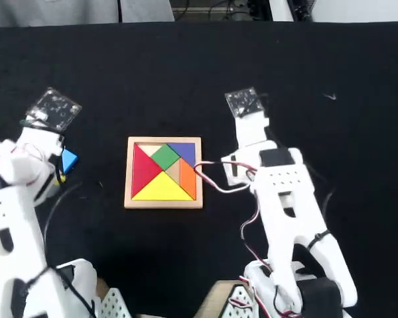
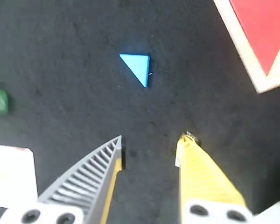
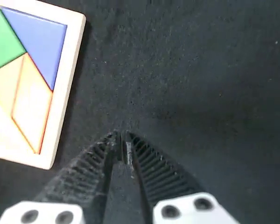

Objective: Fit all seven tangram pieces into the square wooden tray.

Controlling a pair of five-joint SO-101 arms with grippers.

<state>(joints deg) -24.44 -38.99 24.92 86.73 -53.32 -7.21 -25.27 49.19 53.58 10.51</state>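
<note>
Standing open with nothing between its fingers, the left pincer hangs well above the black table. It points at the small blue triangle, which lies flat just ahead of the tips and clear of them. The right pincer is closed tip to tip on nothing and sits just beside the wooden tray, on the opposite side from the triangle.

The tray lies between the two arms. Red, yellow, green, dark blue and orange pieces sit flat inside it. A wood-coloured patch shows near the centre; whether that is a pale piece or bare tray floor cannot be told.

Assessment: the task is nearly complete. One piece is outstanding, the blue triangle, which lies outside the tray on the left arm's side. It needs gripping, carrying across and turning to suit whatever gap is open.
</note>
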